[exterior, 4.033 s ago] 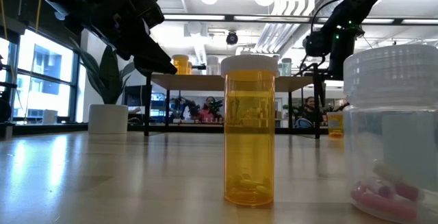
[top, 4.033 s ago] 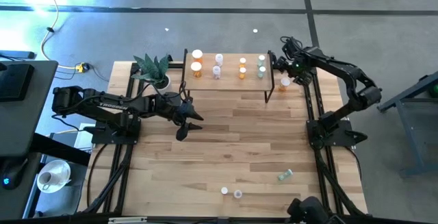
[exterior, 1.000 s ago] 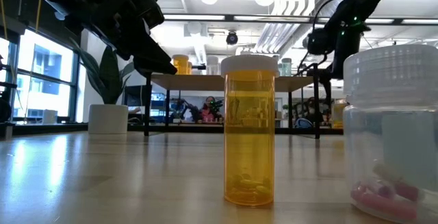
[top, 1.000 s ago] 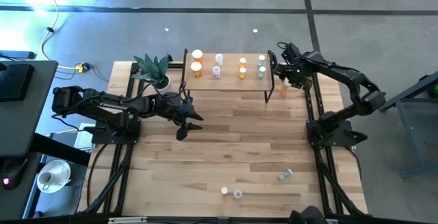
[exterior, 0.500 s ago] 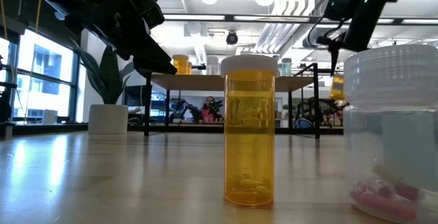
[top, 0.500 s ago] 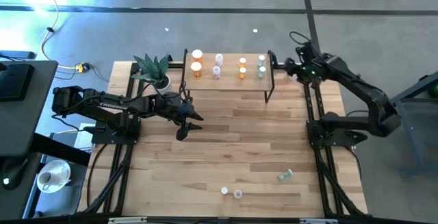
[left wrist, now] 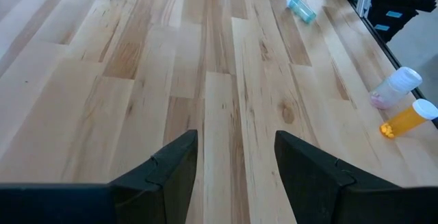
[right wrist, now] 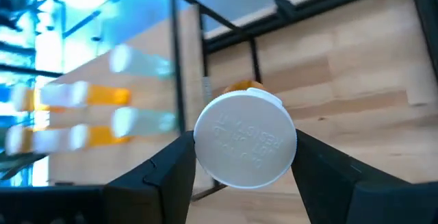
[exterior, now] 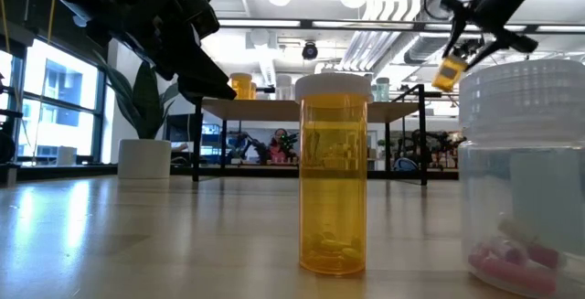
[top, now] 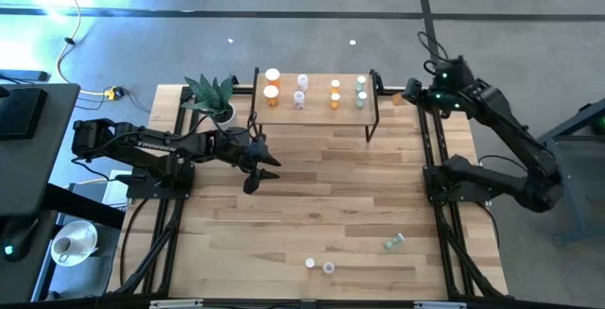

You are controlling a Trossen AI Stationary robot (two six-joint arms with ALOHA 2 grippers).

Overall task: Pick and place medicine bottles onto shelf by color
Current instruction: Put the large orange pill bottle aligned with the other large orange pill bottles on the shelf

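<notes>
My right gripper (top: 408, 93) hangs in the air just off the right end of the shelf (top: 317, 111), shut on an orange medicine bottle (exterior: 448, 72) with a white cap (right wrist: 245, 139). The shelf, a light board on black legs, carries several orange, white and pale green bottles standing upright. A green bottle (top: 394, 243) lies on its side near the table's near edge, with a clear one (top: 328, 267) and an orange one (top: 310, 263) standing there. My left gripper (top: 260, 172) waits open above the table's left middle, holding nothing. My right gripper pinches the orange bottle between its two fingers (right wrist: 171, 172), which stand on opposite sides of it at the cap end (right wrist: 205, 148). The fingers slant down from above. The bottle hangs tilted below them, lifted clear of the table, its cap facing the wrist camera.
A potted green plant (top: 213, 94) stands at the shelf's left end. Black frame rails (top: 430, 148) run along both table sides. In the low view an orange bottle (exterior: 333, 176) and a clear one (exterior: 521, 180) stand close to the camera.
My right gripper has risen from table height beside the shelf's right end, drawing back toward the table's right edge and tipping. The orange bottle, which stood upright on the table, has been lifted clear and now hangs tilted.
</notes>
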